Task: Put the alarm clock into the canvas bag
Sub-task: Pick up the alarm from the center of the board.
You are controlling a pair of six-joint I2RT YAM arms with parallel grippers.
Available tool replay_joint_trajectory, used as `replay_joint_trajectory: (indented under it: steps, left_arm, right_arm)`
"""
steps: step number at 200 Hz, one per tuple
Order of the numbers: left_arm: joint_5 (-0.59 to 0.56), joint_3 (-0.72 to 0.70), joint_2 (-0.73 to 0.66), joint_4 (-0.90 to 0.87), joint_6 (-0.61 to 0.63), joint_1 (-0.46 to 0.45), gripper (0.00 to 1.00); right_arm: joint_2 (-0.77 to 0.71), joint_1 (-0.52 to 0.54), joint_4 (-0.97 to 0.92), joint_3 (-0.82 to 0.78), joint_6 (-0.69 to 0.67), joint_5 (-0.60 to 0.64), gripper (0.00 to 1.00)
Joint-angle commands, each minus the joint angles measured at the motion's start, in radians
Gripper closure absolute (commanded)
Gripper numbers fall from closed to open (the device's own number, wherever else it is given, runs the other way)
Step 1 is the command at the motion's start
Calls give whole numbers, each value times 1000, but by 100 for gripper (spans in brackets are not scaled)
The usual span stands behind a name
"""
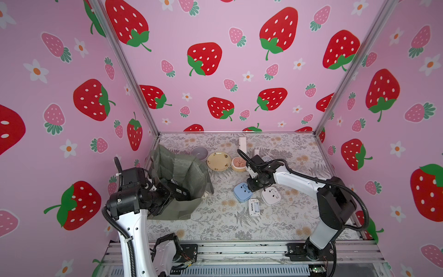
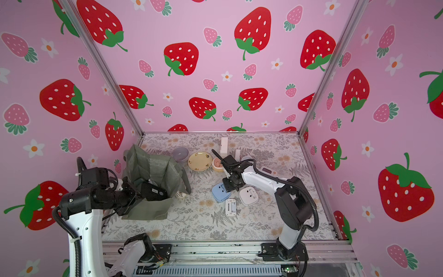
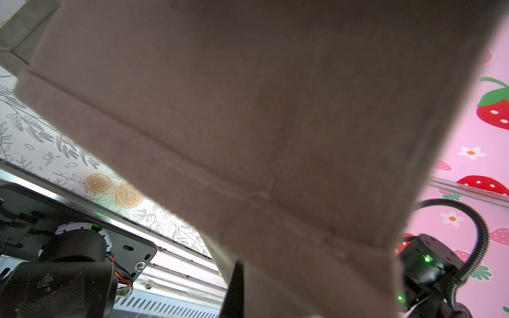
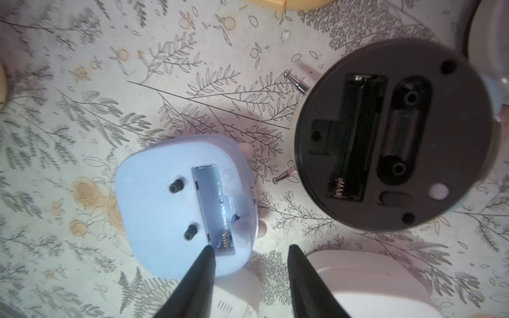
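Left edge of the counter (image 1: pixel 215 227): canvas bag (image 1: pixel 182 167) slumped, mouth gaping, its near rim pinched in the closed left gripper (image 1: pixel 185 193). That wrist view shows mostly fabric.

Mid-counter: blue alarm clock (image 1: pixel 241 191) lies face down, battery slot bare. Directly over it is the right gripper (image 4: pixel 249 247), jaws part-way apart. One finger is above the slot, the other just off the clock's edge; nothing looks clamped. A white clock (image 1: pixel 272 195) sits just beside, rightward.

The right arm is far nearer the clock. The bag lies well to its left, so the carry should run leftward.
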Motion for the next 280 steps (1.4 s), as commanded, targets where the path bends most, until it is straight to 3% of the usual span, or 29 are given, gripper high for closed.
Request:
replay_joint_trajectory:
  steps: [1, 89, 179, 200, 230, 248, 280]
  left_arm:
    - [20, 27, 2, -19, 7, 4, 100]
    - [20, 26, 9, -10, 1, 4, 100]
    - [24, 30, 19, -7, 8, 4, 100]
    - [25, 26, 19, -7, 7, 4, 100]
    - [31, 20, 14, -5, 4, 4, 100]
    - [38, 17, 14, 0, 2, 4, 100]
    - [53, 16, 14, 9, -5, 4, 100]
  right_arm:
    - [28, -13, -8, 17, -25, -19, 53]
    - [83, -16, 16, 38, -47, -103, 63]
    - [104, -16, 15, 47, -42, -112, 87]
    - [69, -21, -8, 95, -25, -153, 87]
    - [-25, -66, 62, 125, 102, -354, 88]
    - [-100, -86, 219, 93, 232, -510, 89]
    - [-187, -81, 541, 61, 491, -669, 89]
